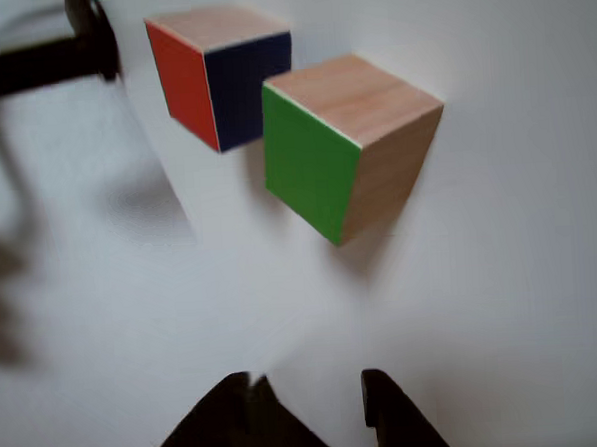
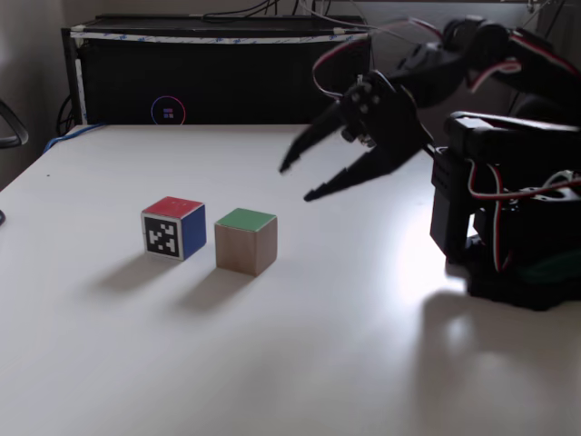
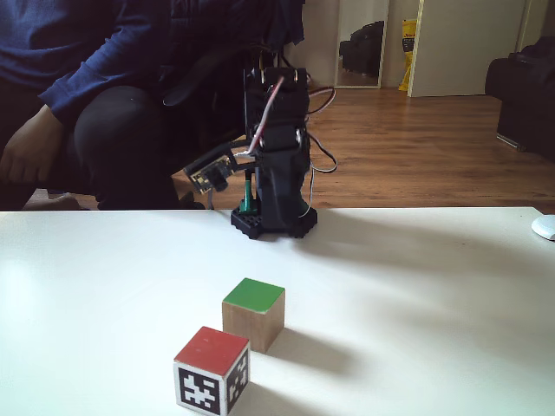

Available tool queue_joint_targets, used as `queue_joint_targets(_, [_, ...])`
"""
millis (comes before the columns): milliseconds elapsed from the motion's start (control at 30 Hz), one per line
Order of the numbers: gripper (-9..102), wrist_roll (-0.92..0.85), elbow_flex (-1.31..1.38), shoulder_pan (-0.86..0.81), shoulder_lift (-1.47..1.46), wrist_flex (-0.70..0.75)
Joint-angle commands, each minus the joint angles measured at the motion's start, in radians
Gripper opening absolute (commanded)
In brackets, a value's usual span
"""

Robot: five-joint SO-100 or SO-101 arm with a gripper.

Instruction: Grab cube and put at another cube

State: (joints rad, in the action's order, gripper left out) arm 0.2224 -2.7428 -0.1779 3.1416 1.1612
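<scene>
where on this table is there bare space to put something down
Bare tabletop runs in front of the green-faced cube and between it and the arm's base. It is crowded where that cube sits beside the red-and-navy cube. The open gripper hangs above.

No words, brand names or numbers can be read in any view. The only signs are black-and-white square marker patterns on side faces of the red-topped cube [image 2: 172, 228], seen in both fixed views [image 3: 212, 368]. A small round glowing emblem [image 2: 168, 112] sits on the black box behind the bench, too small to make out.
</scene>
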Motion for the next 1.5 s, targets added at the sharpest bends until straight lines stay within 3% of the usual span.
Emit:
queue_joint_targets(0, [21,0.031,0.17,0.009,-0.235,-0.034])
queue_joint_targets(167, [23,0.061,0.446,-0.029,-0.683,0.015])
queue_joint_targets(367, [28,0.026,0.673,-0.094,-1.012,0.129])
queue_joint_targets(633, [36,0.017,0.684,-0.12,-1.049,0.156])
queue_joint_targets(1000, [39,0.101,0.672,-0.126,-1.077,0.091])
queue_joint_targets(1467, [39,0.167,0.736,-0.147,-1.322,0.017])
